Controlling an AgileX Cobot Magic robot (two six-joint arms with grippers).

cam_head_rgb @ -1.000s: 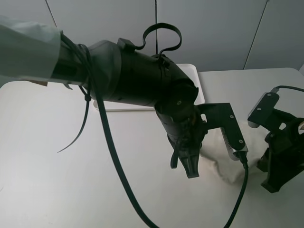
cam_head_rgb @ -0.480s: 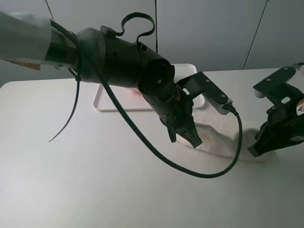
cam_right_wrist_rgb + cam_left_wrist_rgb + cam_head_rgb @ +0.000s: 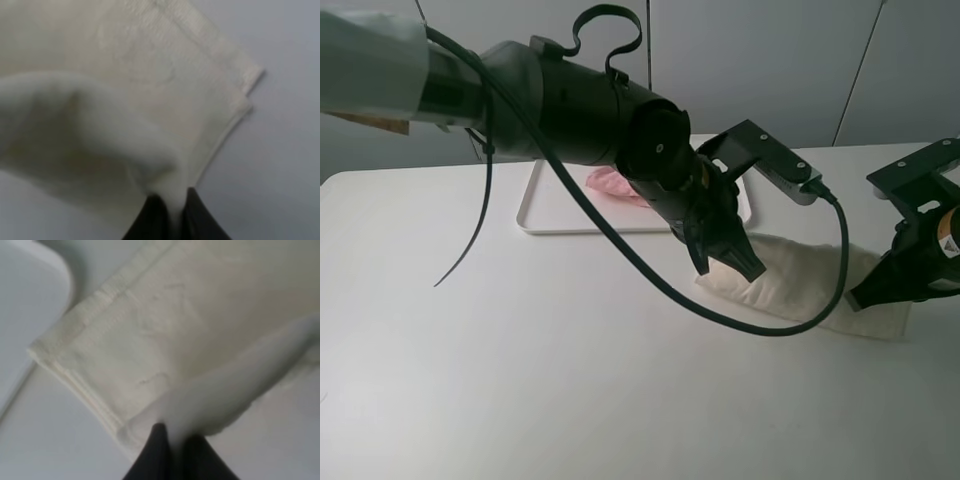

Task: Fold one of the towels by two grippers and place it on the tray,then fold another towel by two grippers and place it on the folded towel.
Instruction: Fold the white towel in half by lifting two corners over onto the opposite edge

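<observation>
In the high view, the cream towel [image 3: 790, 287] lay on the white bench [image 3: 510, 380] in the right half of the frame, folded into a long band that ran from the centre down toward the right edge. The left pincer [image 3: 744, 268], reaching across the middle from the upper left, was clenched on the band's left end. The left wrist view showed its black fingertips [image 3: 155, 455] closed together with a raised flap of cream cloth pinched between them, above the layered, hemmed corner of the towel. The right pincer [image 3: 861, 297], at the right edge of the frame, was clenched on the band's other end. Its wrist view showed a soft fold of the same cloth drawn up and nipped between the closed tips, with two stacked towel corners lying just beyond. The white tray [image 3: 542, 212] sat at the upper centre of the high view, just beside the towel's left end. On it rested the pink towel [image 3: 611, 184] as a small bundle, partly hidden behind the left arm
</observation>
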